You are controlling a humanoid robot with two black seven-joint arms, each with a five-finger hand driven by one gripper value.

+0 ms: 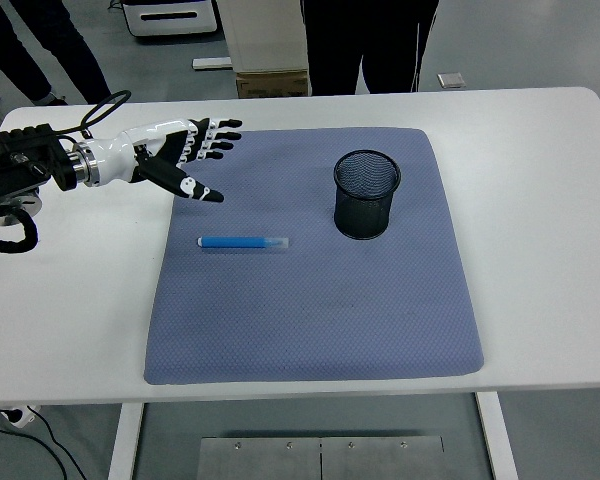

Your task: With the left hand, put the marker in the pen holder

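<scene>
Left hand [180, 155] empty, fingers spread, above the blue-grey mat's [310, 330] far-left corner; blue capped marker [243, 242] lies apart from black mesh pen holder [365, 194].

Table [540, 200]: white, bearing one thing directly.
Mat [310, 320]: blue-grey, lies flat on the table's middle, bare white table showing on every side of the mat.
</scene>
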